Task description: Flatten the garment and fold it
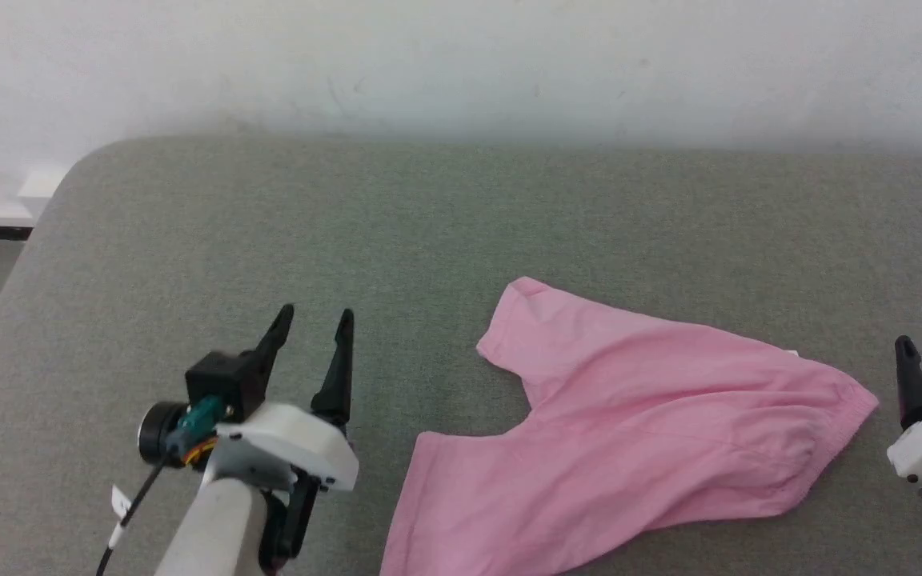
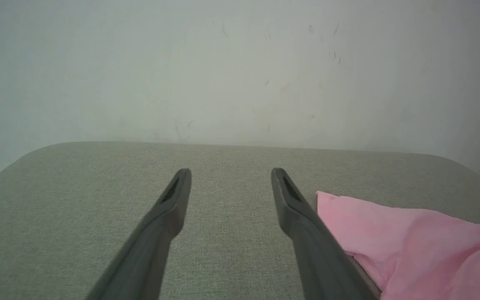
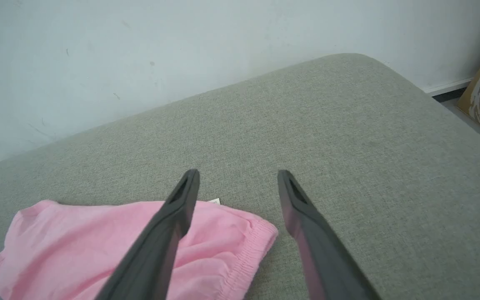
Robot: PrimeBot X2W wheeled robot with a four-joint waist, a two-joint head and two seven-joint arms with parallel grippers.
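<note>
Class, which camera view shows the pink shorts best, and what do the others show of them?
The head view: the shorts lie nearly whole on the cushion. The left wrist view catches one leg; the right wrist view, the waistband end.

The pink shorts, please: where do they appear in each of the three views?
Head view: the garment lies right of centre, toward the bottom.
Left wrist view: the garment sits in the lower right corner.
Right wrist view: the garment lies at lower left.
Shared landmark: the far edge of the grey surface against the white wall.
</note>
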